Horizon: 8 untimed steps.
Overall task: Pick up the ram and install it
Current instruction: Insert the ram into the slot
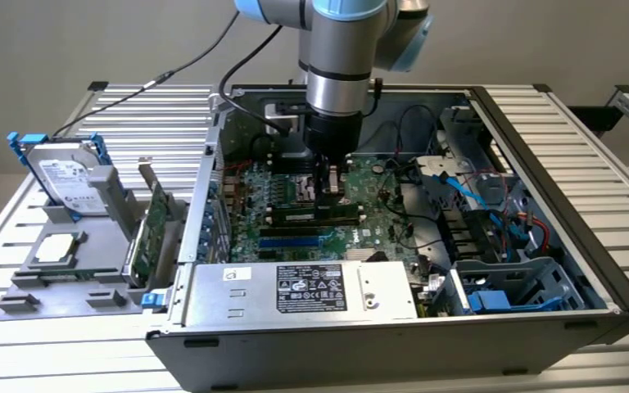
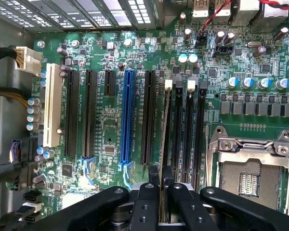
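Pincer (image 1: 331, 187) is down inside the open computer case (image 1: 402, 360), over the motherboard (image 2: 111, 130). Its fingers (image 2: 144, 207) are closed in on the ram (image 2: 164, 125), pinching it between them. The ram stands on its long edge, in line with the first of the black memory slots (image 2: 189, 125), the one nearest the long card slots. Cannot tell if it is seated in that slot or just above it. The other memory slots lie between the ram and the processor socket (image 2: 250, 178). A blue card slot (image 2: 128, 115) lies on the ram's other side, well apart.

The case sits mid-bench (image 1: 621, 205). Near the bench edge on the exterior view's left, a grey holder (image 1: 63, 278) carries an upright hard drive (image 1: 65, 176). A green card (image 1: 153, 225) stands just beside the case wall.
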### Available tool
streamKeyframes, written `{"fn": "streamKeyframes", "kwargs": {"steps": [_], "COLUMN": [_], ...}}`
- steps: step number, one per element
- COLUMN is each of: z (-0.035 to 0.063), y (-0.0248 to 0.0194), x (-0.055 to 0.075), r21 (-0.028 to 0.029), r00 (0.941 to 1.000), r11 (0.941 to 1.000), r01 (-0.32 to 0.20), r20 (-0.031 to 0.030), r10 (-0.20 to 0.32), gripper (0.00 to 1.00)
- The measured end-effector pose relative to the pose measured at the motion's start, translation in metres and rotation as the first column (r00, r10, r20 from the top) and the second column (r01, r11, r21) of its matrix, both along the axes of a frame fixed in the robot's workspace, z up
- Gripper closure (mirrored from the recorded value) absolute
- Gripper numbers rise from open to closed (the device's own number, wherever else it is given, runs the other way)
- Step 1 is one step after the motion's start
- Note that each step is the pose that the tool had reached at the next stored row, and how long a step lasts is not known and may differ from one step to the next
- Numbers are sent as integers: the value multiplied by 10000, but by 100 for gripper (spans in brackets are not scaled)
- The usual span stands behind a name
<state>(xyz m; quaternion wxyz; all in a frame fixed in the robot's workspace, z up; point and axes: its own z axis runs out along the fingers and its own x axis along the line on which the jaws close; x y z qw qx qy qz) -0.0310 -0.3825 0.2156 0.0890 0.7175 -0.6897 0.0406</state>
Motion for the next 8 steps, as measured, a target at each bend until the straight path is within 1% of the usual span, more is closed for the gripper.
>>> {"fn": "streamKeyframes", "kwargs": {"steps": [3, 4, 8], "z": [-9, -12, -23], "y": [24, 26, 27], "x": [0, 0, 0], "r21": [-6, -14, -124], "r00": [10000, 10000, 10000], "r11": [10000, 10000, 9999], "r01": [-58, -76, -95], "r20": [0, 0, -6], "r10": [58, 76, 95], "gripper": [86, 86, 86]}}
